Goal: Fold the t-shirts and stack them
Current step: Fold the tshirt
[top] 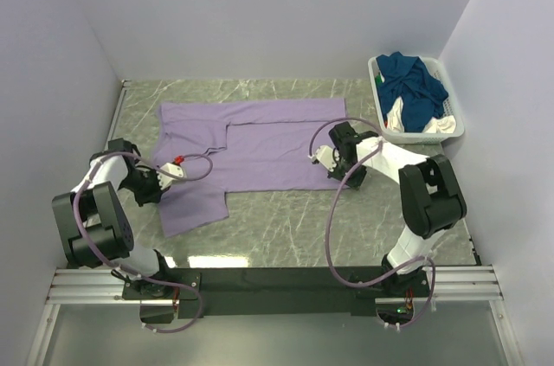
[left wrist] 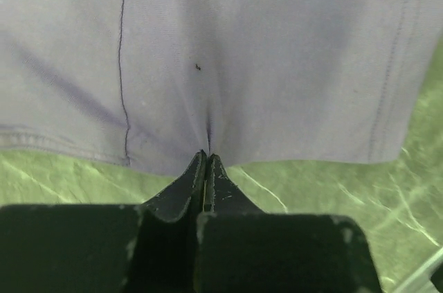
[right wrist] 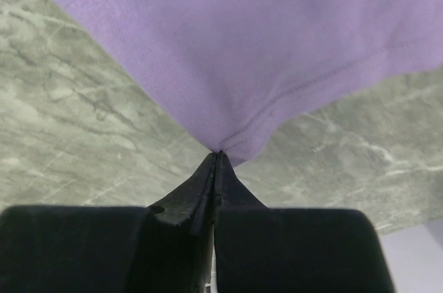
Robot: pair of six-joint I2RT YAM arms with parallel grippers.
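- table [top: 286, 227]: grey-green marbled top; pale walls on the left, far and right sides.
- lilac t-shirt [top: 260, 145]: lies flat across the table's middle, long side running left-right. A step edge in its far-left part shows one layer folded over another. A flap at its left end hangs toward the near edge.
- left claw [top: 173, 172]: at the lilac t-shirt's left end, beside the flap, low on the cloth. In the left wrist view the left claw [left wrist: 206, 158] is pressed together on the hem of the lilac t-shirt [left wrist: 277, 50], and the cloth puckers up into the tips. Seam lines run up the cloth; table [left wrist: 325, 189] shows beside the hem.
- left arm cable [top: 203, 171]: loops over the left part of the lilac t-shirt, covering a bit of it in the top view.
- right claw [top: 324, 158]: at the lilac t-shirt's right end, near its near-right corner. In the right wrist view the right claw [right wrist: 219, 154] is closed, pinching a hemmed edge of the lilac t-shirt [right wrist: 242, 30], which is drawn to a point at the tips. Bare table [right wrist: 83, 99] lies on both sides.
- right arm cable [top: 331, 210]: arcs over the table just near of the lilac t-shirt's right end.
- white slatted basket [top: 414, 137]: right of and beyond the lilac t-shirt, apart from it, at the far-right wall.
- teal t-shirt [top: 415, 85]: crumpled in the basket, piled above the rim.
- white t-shirt [top: 396, 115]: tucked under the teal one, mostly hidden.
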